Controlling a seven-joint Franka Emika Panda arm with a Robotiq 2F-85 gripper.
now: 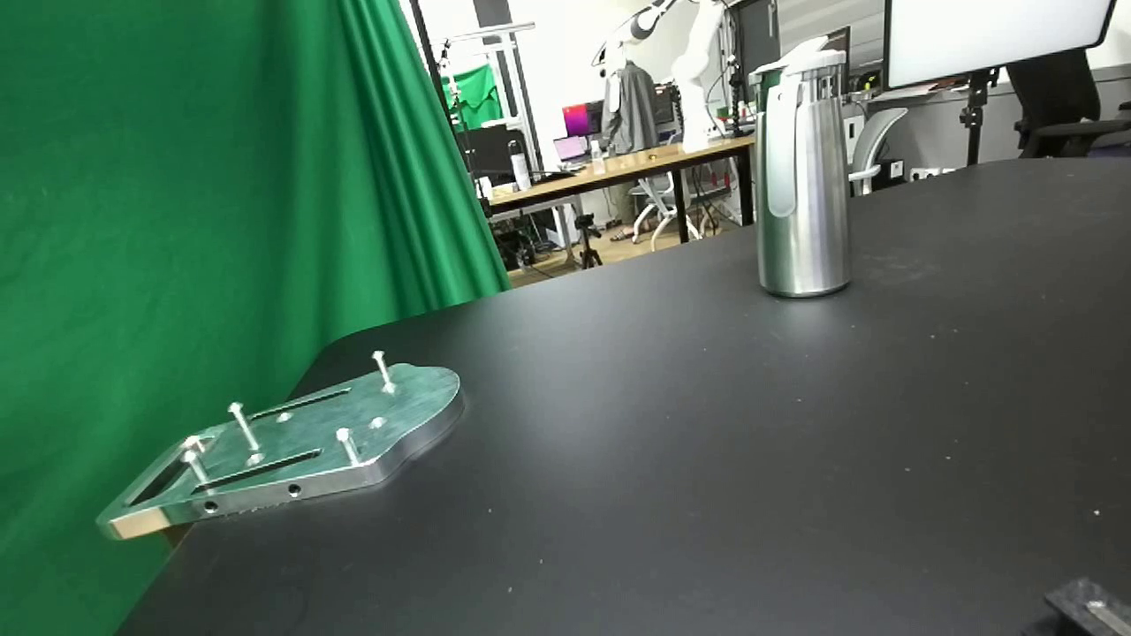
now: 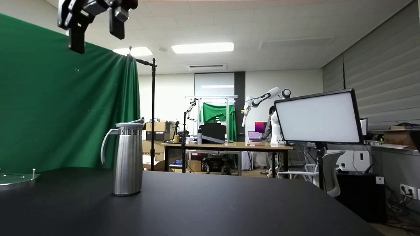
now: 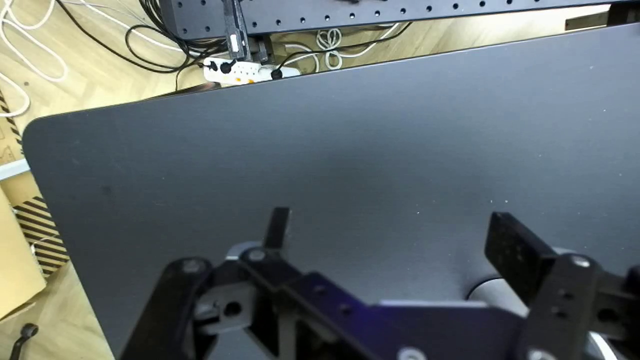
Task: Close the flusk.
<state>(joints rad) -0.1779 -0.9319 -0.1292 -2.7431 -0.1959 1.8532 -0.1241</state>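
Observation:
The flusk is a tall silver steel flask that stands upright on the dark table, in an exterior view (image 1: 822,194) at the back right and in an exterior view (image 2: 128,160) left of the middle. It has a light grey handle (image 1: 782,150) and a light grey top (image 2: 129,124) with a piece that slopes up. My gripper (image 2: 97,36) is open and empty, high above the table and the flask. In the wrist view, my gripper (image 3: 390,220) has its fingers wide apart. There, part of the flask's silver side (image 3: 500,295) shows behind the right finger; the rest is mostly hidden.
A flat greenish metal plate with upright pegs (image 1: 309,442) lies at the table's edge by the green curtain (image 1: 221,177). A light panel on a stand (image 2: 318,118) is beyond the table (image 2: 229,203). A small dark part (image 1: 1091,609) shows at a corner.

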